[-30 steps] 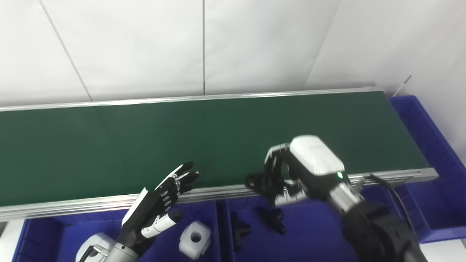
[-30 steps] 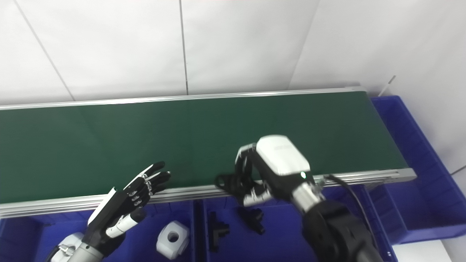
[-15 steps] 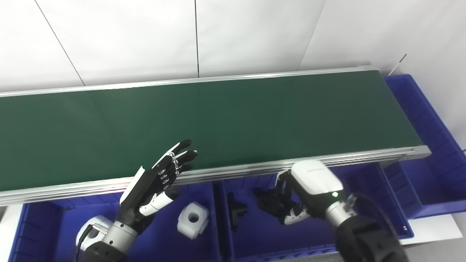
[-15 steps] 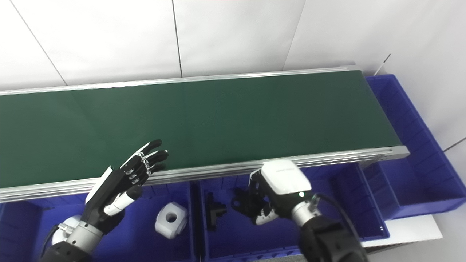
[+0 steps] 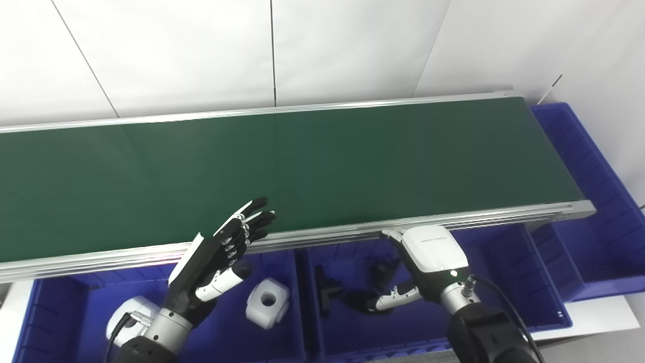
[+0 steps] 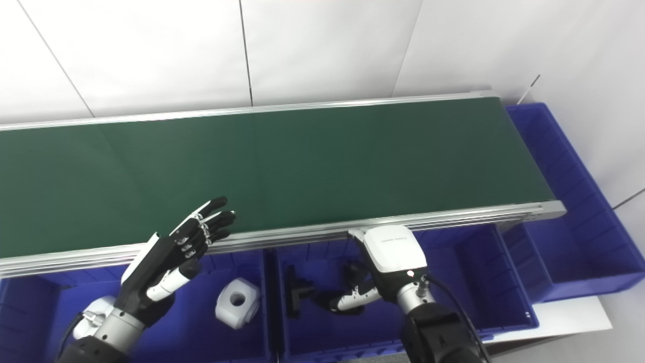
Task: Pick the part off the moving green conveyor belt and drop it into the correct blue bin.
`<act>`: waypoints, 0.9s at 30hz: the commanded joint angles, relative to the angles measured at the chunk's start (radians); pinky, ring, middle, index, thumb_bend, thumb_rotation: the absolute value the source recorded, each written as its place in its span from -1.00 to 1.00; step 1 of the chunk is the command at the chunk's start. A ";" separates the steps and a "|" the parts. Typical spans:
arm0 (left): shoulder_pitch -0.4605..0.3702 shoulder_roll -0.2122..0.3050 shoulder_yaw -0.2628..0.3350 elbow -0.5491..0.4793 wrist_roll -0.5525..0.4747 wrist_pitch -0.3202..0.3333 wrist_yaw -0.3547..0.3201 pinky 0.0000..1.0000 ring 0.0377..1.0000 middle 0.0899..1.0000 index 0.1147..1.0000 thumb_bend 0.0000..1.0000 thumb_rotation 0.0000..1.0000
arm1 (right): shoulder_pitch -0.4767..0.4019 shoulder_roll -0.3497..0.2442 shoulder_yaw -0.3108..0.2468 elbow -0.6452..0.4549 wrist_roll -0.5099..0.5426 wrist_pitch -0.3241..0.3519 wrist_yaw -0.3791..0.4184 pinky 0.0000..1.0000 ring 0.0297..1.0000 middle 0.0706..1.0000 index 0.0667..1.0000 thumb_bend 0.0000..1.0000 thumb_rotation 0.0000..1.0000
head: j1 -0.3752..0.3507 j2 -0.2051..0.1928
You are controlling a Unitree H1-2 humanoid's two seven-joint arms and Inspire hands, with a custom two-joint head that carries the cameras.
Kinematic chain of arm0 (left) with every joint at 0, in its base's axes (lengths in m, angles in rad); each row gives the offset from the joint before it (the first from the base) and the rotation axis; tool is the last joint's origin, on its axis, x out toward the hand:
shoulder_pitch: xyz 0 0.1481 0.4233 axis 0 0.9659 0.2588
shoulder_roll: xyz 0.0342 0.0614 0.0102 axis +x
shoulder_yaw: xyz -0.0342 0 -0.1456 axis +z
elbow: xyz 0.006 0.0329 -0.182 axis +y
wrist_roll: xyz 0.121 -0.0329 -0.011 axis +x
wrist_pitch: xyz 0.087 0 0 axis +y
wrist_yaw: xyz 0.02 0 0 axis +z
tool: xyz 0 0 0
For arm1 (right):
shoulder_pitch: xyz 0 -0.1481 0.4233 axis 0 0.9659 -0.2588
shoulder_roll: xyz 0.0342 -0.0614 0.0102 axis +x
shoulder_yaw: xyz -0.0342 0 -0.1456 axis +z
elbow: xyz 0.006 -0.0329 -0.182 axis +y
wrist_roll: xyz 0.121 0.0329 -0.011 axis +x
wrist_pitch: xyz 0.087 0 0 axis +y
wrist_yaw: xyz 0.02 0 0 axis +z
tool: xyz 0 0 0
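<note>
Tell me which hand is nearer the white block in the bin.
Left. The left hand hovers open just left of the white block; the right hand is over the neighbouring bin, well to its right.

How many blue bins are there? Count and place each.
3: left bin under the belt's near edge; middle bin beside it, below the right hand; end bin past the belt's right end. Others may lie out of frame.

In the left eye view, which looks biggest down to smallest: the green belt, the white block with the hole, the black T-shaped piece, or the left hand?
1. green belt
2. left hand, though it is nearer the camera
3. white block
4. black T-shaped piece; close to the block, so that order is unsure
</note>
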 commanded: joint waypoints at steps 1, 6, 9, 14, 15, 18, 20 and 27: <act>-0.011 -0.003 0.000 -0.022 0.006 -0.031 0.003 0.78 0.81 0.72 0.80 0.60 0.38 | -0.007 -0.003 -0.004 -0.006 -0.009 -0.022 -0.034 0.95 0.88 0.90 0.77 1.00 0.49 | 0.003 -0.003; -0.011 -0.006 -0.004 -0.016 0.004 -0.034 0.000 0.79 0.83 0.73 0.81 0.58 0.37 | -0.003 -0.005 -0.010 -0.008 0.023 -0.027 -0.036 0.84 0.83 0.88 0.78 1.00 0.48 | 0.015 -0.010; -0.007 -0.010 -0.007 -0.010 0.003 -0.036 0.001 0.79 0.82 0.72 0.81 0.57 0.35 | 0.006 -0.003 -0.036 -0.007 0.182 -0.083 -0.122 0.56 0.68 0.77 0.72 1.00 0.40 | 0.035 -0.019; -0.004 -0.014 -0.012 0.014 -0.002 -0.046 -0.006 0.79 0.83 0.71 0.80 0.56 0.31 | 0.019 0.046 -0.092 -0.057 0.627 -0.165 -0.146 0.27 0.48 0.56 0.59 0.80 0.52 | 0.091 -0.041; -0.001 -0.016 -0.014 0.020 0.003 -0.048 -0.004 0.79 0.82 0.71 0.80 0.56 0.31 | 0.020 0.087 -0.104 -0.077 0.770 -0.163 -0.138 0.27 0.48 0.56 0.59 0.79 0.52 | 0.117 -0.058; 0.002 -0.020 -0.021 0.044 0.020 -0.063 0.000 0.76 0.81 0.70 0.80 0.57 0.31 | 0.009 0.193 -0.112 -0.098 1.050 -0.168 -0.131 0.18 0.35 0.47 0.49 0.66 0.46 | 0.147 -0.086; 0.004 -0.022 -0.026 0.063 0.031 -0.080 0.001 0.75 0.80 0.70 0.80 0.55 0.30 | -0.007 0.253 -0.104 -0.061 1.158 -0.209 -0.139 0.15 0.28 0.40 0.47 0.54 0.41 | 0.158 -0.104; 0.012 -0.031 -0.038 0.119 0.051 -0.109 0.000 0.78 0.80 0.71 0.80 0.53 0.28 | -0.035 0.372 -0.152 0.271 1.373 -0.461 -0.146 0.25 0.33 0.43 0.45 0.58 0.47 | 0.197 -0.162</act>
